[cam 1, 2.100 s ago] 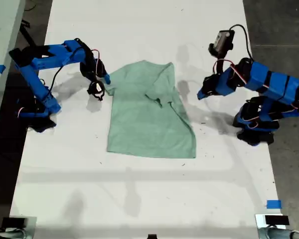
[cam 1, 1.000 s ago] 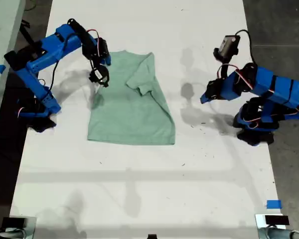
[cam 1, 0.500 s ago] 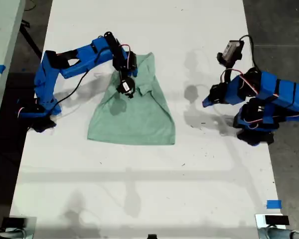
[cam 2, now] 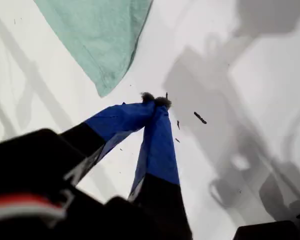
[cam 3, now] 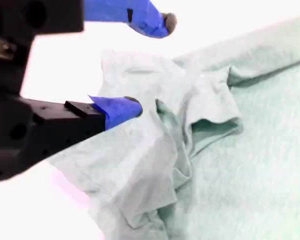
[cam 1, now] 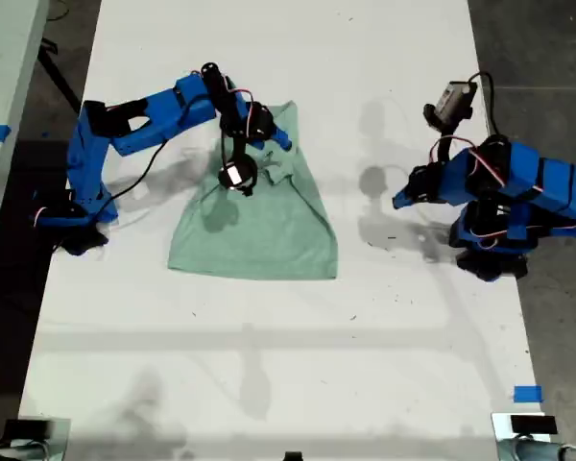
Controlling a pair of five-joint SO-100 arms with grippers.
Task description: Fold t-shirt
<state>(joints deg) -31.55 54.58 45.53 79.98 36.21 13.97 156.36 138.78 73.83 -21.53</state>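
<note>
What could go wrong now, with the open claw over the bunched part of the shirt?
1. My second claw is open above the pale mint-green cloth t-shirt; the bunched sleeve may stay wrinkled inside the fold.
2. My first claw, shut, is off the cloth, so nothing pins the shirt if it drags.

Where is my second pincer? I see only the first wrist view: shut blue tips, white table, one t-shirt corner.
Observer: The second pincer is open over bunched cloth at the t-shirt's far end.
Operator: Does it hold cloth?
Observer: No. One fingertip seems to touch a fold; the other is clear above it.
Operator: Where is the first pincer from outside?
Observer: The first pincer is at the exterior view's right, off the t-shirt, over the white table.
</note>
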